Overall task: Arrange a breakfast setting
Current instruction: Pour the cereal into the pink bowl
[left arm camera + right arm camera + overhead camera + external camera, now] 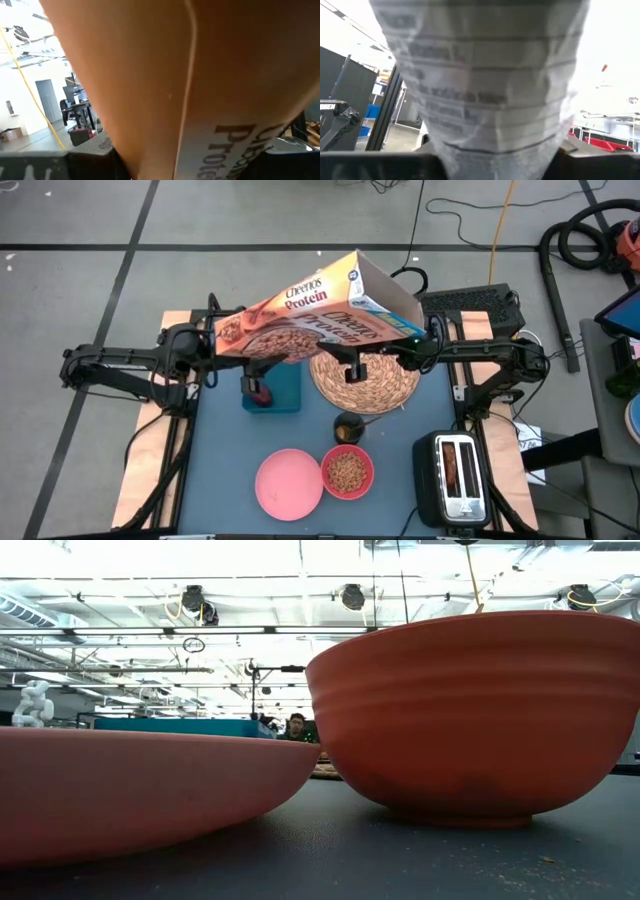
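Observation:
The orange Cheerios Protein box point(310, 310) hangs in the air above the table's far half, front face up, its open end point(388, 285) toward the far right. My left gripper point(250, 362) meets it from the left and my right gripper point(352, 363) from the right; both are shut on it. The round woven placemat point(375, 385) lies beneath. A dark-red fruit point(260, 392) sits in a teal bin point(285, 388). The dark cup with a utensil in it, pink plate point(289, 483) and coral bowl point(347, 471), which holds cereal, stand nearer the front. My left gripper has the box's closed left end between its fingers, coming about level from the table's left. In its wrist view the orange panel point(150, 145) fills the gap; the contact itself is hidden by the box. The box is lifted clear. My right gripper holds the box from the table's right, beneath its raised open end. The white printed side panel point(490, 150) narrows down between the finger bases in its wrist view. The fingertips are hidden by the box, which hangs clear of the placemat.
A toaster point(455, 475) stands at the front right. In the low view the plate point(120, 790) and bowl point(480, 720) fill the foreground. A person point(296, 726) shows far behind the table.

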